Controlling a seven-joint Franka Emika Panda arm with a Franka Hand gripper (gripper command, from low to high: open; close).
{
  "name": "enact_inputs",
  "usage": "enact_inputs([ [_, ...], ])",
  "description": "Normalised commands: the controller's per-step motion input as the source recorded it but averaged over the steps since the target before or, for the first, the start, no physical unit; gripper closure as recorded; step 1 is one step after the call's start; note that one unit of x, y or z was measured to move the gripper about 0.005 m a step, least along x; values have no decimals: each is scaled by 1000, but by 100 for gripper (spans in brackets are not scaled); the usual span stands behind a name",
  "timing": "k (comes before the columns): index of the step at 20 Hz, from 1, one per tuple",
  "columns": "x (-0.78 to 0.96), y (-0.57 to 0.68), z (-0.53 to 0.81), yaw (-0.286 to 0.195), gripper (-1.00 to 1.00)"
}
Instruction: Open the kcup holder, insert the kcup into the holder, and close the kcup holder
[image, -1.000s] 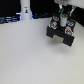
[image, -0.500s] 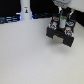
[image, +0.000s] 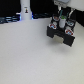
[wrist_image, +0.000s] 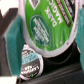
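Hovered directly above the kcup holder (image: 61, 34), the gripper (image: 62, 18) clamped on the kcup (image: 63, 17), with green just showing between the fingers in the exterior view. Filled much of the wrist view with the kcup's (wrist_image: 50, 27) green lid, pinched between teal finger pads (wrist_image: 14, 37) pressing from either side. Sat toward the exterior view's right on the pale table (image: 30, 57), the holder a black box with red-and-white pods (image: 53, 25) on top. Possibly stood open, though too blurred to confirm. Showed another dark-lidded pod (wrist_image: 31, 61) below the held one. Stood well apart at the exterior view's left, a white bottle-shaped object (image: 25, 9).
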Motion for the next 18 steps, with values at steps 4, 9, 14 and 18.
enact_inputs([
  [4, 232, 0, -432, 16, 100],
  [9, 166, 119, -150, 49, 100],
  [14, 150, 217, 335, 114, -100],
  [18, 287, 81, 524, 125, -100],
])
